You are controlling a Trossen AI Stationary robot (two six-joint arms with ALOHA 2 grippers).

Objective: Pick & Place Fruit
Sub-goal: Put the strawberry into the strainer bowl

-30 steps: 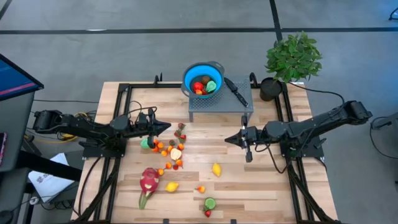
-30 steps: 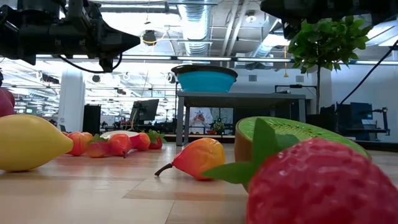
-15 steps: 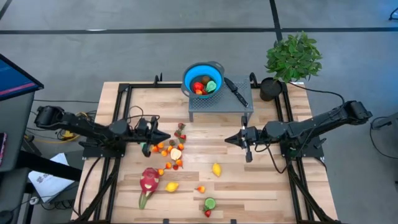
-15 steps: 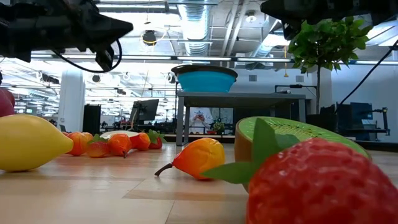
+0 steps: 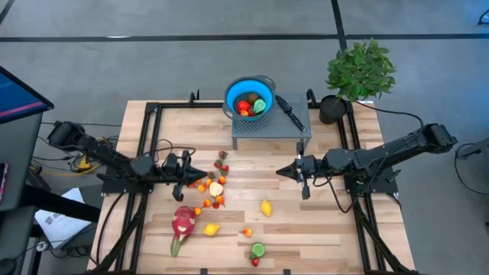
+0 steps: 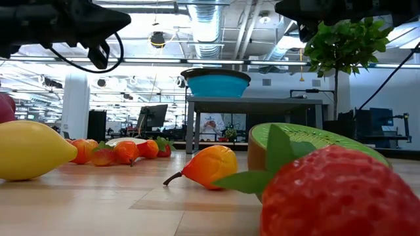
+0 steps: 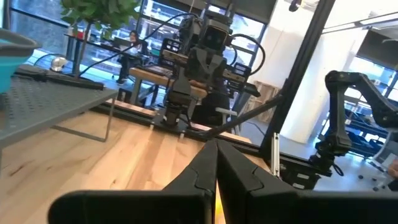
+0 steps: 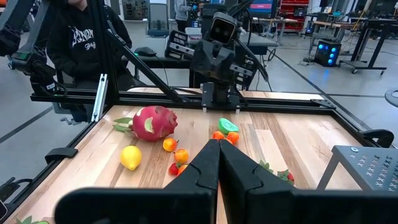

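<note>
Both the left gripper and right gripper hover with fingers fully closed on nothing, and most fruit lies loose at the table's centre-left, some already in the blue colander at 12 o'clock.

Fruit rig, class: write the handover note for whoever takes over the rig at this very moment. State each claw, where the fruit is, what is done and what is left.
Left claw: shut, empty, above the table by the fruit cluster.
Right claw: shut, empty, waiting mid-table.
Done: a few fruits lie in the blue colander on the grey stand.
Left: the small fruit cluster, dragon fruit, two lemons, a small orange fruit, and the kiwi half with the strawberry at the near edge, all on the table.
</note>
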